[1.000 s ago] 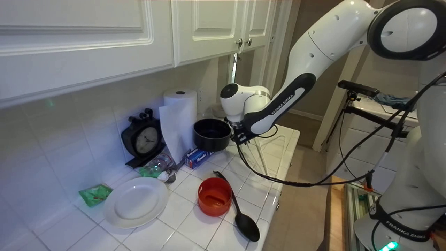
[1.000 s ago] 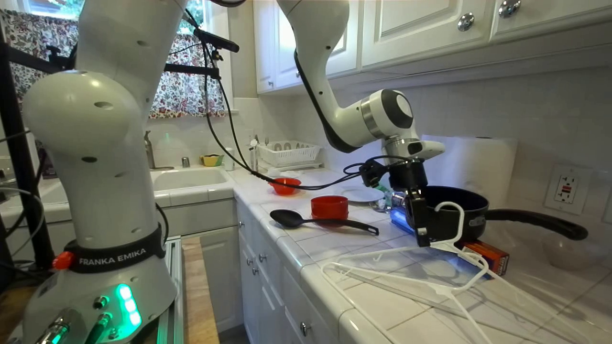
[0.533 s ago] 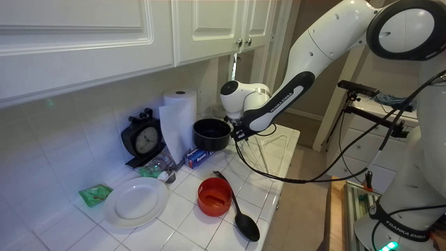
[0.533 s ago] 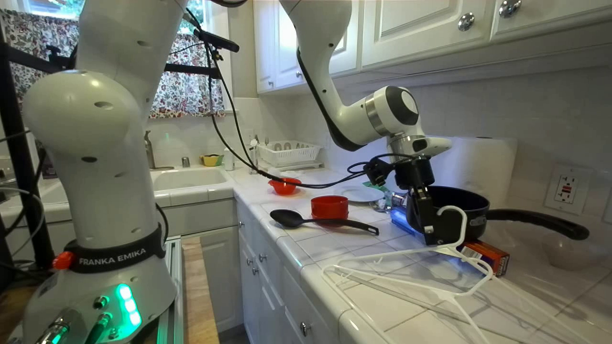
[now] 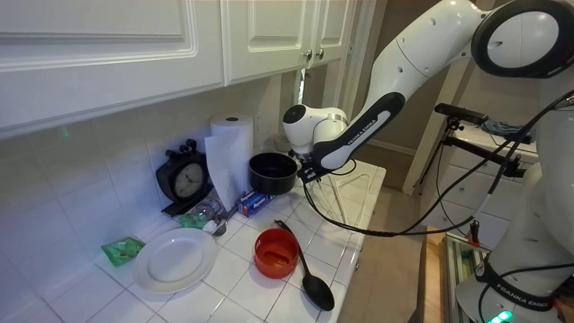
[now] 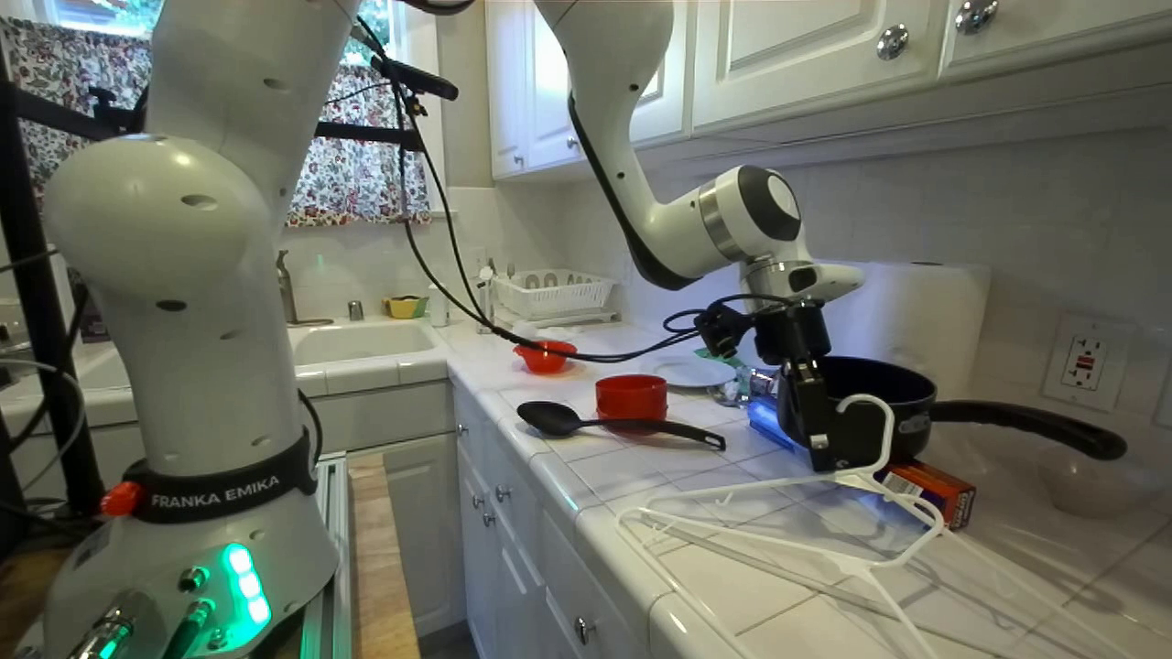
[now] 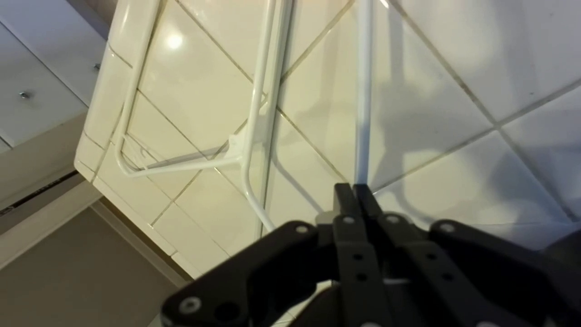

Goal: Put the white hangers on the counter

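The white hangers [image 6: 856, 556] are thin triangular frames with a hook, low over the near end of the counter [image 6: 769, 604] in an exterior view. They also show in an exterior view [image 5: 337, 197], partly behind the arm. My gripper [image 6: 818, 455] points down beside the hook. In the wrist view my gripper [image 7: 357, 187] has its fingertips nearly together, on a white hanger bar [image 7: 364, 91]. The hangers lie tilted above the tiles and cast shadows. I cannot tell whether their lower ends touch the counter.
A black pot [image 6: 902, 394] stands right beside the gripper, its handle sticking out. A foil box [image 5: 254, 203] and an orange box [image 6: 943, 494] lie near it. Behind is the paper-towel roll [image 5: 233, 148]. A red cup [image 5: 276, 253], black spoon [image 5: 317, 291] and white plate [image 5: 175, 260] are farther along.
Since one second ago, my gripper has shifted slightly, toward the right in an exterior view, and the hanger hook has shifted with it. Over the last half second almost nothing has moved.
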### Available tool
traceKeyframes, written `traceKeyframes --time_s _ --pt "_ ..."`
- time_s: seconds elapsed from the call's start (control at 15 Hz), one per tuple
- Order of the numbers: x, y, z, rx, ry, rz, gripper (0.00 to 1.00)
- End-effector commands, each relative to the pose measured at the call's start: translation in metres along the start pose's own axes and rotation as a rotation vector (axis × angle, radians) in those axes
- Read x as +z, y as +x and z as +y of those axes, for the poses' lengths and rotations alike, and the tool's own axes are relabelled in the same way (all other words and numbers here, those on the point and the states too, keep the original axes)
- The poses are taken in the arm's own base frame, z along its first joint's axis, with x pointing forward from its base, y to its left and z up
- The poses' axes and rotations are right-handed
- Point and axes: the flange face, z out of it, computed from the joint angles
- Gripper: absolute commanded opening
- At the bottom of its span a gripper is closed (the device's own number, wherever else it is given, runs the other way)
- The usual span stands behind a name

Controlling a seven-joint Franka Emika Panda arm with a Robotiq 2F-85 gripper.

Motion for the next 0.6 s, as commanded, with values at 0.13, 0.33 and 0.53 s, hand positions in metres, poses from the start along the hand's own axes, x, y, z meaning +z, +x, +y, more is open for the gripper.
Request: traceKeyframes --time_s 0.13,0.33,0.53 --pt "-0.0015 -0.0032 -0.0018 -0.048 -0.053 0.020 0.42" --pt "-0.0012 -0.0051 -0.0014 -0.076 -0.069 0.042 0.62" --pt "0.0036 -0.0058 -0.0018 -0.101 -0.084 0.057 0.59"
